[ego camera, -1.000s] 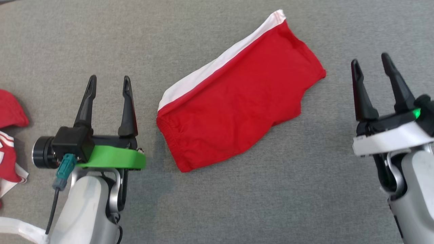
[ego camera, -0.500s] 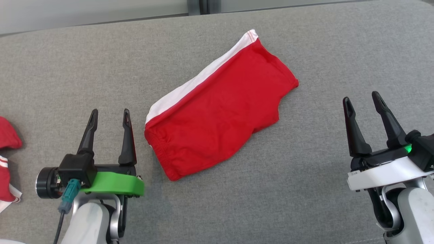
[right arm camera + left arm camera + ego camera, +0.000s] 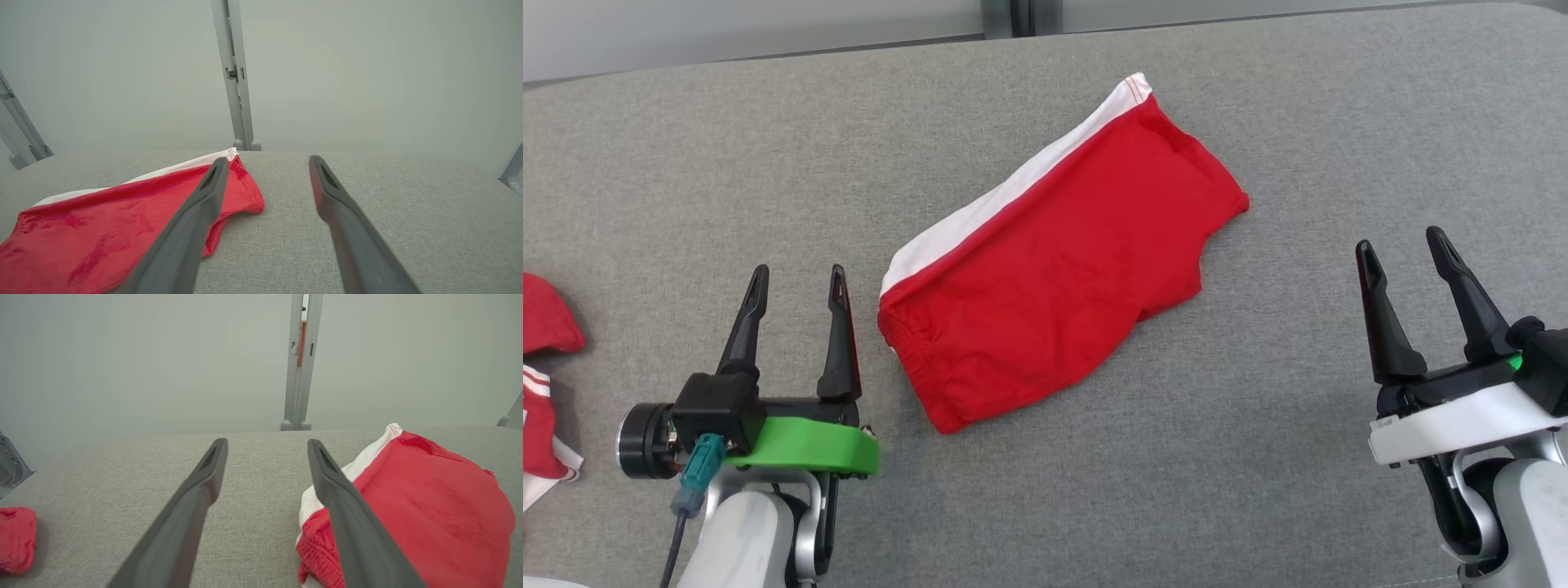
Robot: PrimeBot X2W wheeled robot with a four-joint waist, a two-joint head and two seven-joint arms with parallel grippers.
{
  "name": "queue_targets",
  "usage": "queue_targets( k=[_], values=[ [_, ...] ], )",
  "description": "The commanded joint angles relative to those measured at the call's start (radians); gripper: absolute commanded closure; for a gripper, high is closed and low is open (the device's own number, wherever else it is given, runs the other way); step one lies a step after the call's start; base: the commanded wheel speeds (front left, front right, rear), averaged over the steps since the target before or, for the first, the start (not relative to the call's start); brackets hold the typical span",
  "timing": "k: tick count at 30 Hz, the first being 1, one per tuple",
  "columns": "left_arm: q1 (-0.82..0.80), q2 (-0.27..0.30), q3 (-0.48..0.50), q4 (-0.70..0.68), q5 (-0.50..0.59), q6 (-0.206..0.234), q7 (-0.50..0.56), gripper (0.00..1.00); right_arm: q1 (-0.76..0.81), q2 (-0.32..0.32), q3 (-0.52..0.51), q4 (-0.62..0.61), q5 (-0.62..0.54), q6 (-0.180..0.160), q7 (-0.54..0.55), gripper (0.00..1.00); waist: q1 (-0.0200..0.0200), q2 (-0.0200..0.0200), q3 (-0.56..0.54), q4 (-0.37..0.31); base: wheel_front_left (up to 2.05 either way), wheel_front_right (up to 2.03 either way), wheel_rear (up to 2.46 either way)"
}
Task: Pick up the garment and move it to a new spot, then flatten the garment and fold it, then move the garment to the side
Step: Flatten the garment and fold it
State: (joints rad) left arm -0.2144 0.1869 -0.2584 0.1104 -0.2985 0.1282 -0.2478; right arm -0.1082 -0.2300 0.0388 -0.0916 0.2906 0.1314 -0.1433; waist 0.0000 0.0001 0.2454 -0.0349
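Observation:
Red shorts with a white side stripe [image 3: 1062, 261] lie folded flat and slanted across the middle of the grey padded table [image 3: 1094, 490]. The elastic waistband end is at the lower left, the leg hem at the upper right. My left gripper [image 3: 798, 276] stands open just left of the waistband, apart from it, nothing between its fingers. In the left wrist view the shorts [image 3: 429, 506] lie to the right of my fingers [image 3: 196, 498]. My right gripper [image 3: 1401, 241] is open, well to the right of the leg hem. The right wrist view has the shorts [image 3: 122, 220] at the lower left.
More red and white clothing [image 3: 543, 384] lies at the table's left edge, also as a red piece [image 3: 16, 539] in the left wrist view. Beyond the table's far edge stands a pale wall with a grey post [image 3: 1005, 16].
The head camera tilted up, so the whole scene slid down the view and the far table edge and wall came in. Both grippers stay open; the shorts lie as before.

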Motion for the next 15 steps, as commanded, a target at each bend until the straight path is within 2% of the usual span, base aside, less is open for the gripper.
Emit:
queue_targets(
  k=[1, 9, 15],
  values=[
    [-0.011, 0.007, -0.001, -0.006, 0.001, 0.004, -0.003, 0.00, -0.010, -0.008, -0.004, 0.002, -0.005, -0.001, 0.004, 0.00, 0.0000, -0.0001, 0.017, 0.009, 0.00, 0.00, 0.00],
    [-0.082, -0.009, -0.021, -0.028, 0.017, -0.006, -0.009, 0.00, -0.094, -0.051, 0.007, 0.047, 0.012, -0.001, 0.027, 0.00, 0.0000, -0.0001, 0.110, 0.061, 0.00, 0.00, 0.00],
    [-0.142, -0.034, -0.043, -0.027, 0.030, -0.021, -0.013, 0.00, -0.204, -0.098, 0.055, 0.143, 0.028, -0.001, 0.050, 0.00, 0.0000, -0.0001, 0.175, 0.113, 0.00, 0.00, 0.00]
  ],
)
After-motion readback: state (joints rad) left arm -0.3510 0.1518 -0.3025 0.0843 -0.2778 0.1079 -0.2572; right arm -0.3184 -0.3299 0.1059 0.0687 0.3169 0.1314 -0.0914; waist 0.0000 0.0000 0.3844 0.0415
